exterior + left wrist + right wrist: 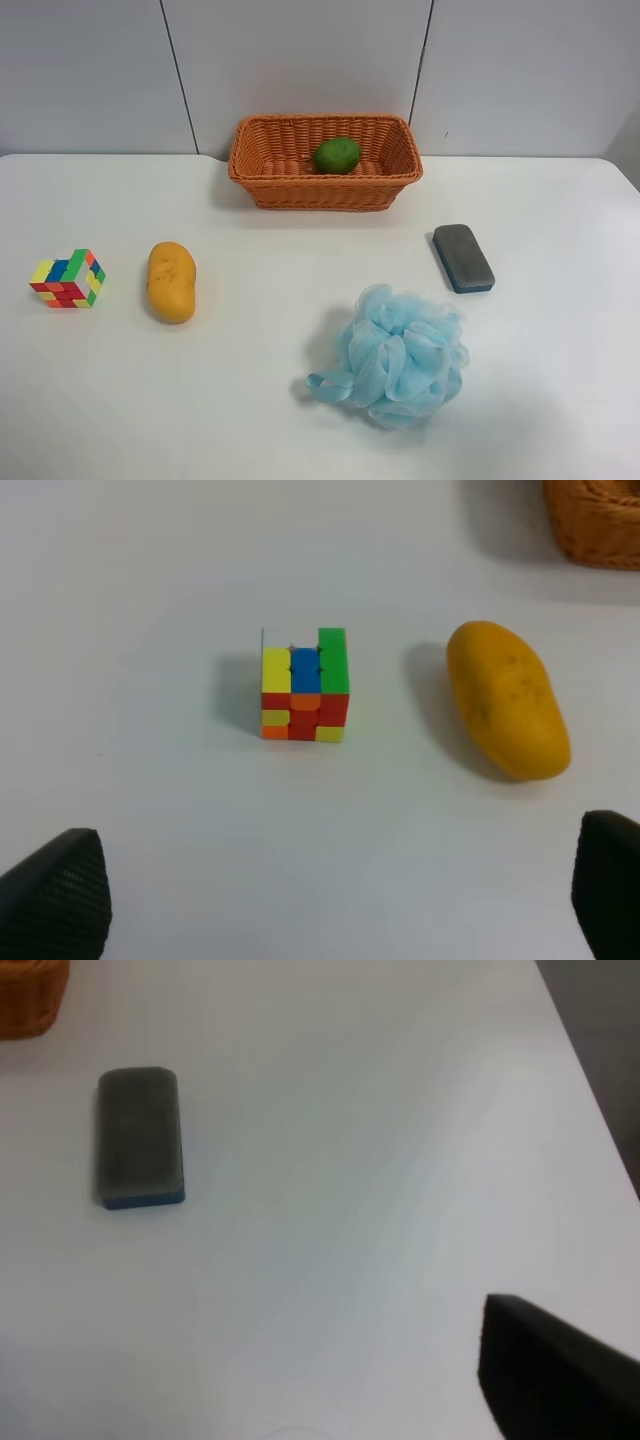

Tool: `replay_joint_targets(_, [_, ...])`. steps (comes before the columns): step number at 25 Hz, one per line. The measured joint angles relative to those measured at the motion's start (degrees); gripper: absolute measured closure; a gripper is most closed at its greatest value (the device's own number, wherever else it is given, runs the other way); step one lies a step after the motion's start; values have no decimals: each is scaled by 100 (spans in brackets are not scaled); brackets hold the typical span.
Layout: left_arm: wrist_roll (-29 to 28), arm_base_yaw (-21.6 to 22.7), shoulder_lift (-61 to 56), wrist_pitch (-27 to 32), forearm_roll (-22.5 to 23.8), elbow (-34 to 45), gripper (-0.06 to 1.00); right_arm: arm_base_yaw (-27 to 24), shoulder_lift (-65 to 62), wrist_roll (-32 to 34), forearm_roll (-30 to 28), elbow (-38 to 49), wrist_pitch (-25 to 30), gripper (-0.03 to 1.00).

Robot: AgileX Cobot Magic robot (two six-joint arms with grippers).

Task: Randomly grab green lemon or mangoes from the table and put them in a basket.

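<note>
1. Green lemon (337,155): one counted, lying inside the basket (262,182), on its floor toward the middle. Smooth, round-oval, uniformly green.
2. Mango (171,281): one counted, on the bare counter (260,400), well apart from the basket. Elongated, yellow-orange, smooth skin with faint darker speckling (clearer in the left wrist view).
3. Basket: one, orange-brown woven wicker, rectangular with flared sides, standing at the counter's far edge near the wall.
4. Other items, one each: a multicoloured puzzle cube (67,279) just beside the mango; a dark grey block with a blue edge (463,257); a pale blue mesh bath sponge (396,356) near the block.
5. The exterior high view shows all items but neither arm.
6. The left wrist view shows only the cube, the mango and a basket corner. The left gripper (340,895) is spread wide; its two dark fingertips (55,900) sit at opposite frame edges, holding nothing.
7. The right wrist view shows the grey block, a basket corner and one dark part of the right gripper (555,1370). It is open.
</note>
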Motion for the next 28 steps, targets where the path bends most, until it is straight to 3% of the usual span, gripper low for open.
replay_joint_targets(28, [35, 0, 0, 4, 53, 0, 4, 0, 0, 0, 0, 0, 0, -2])
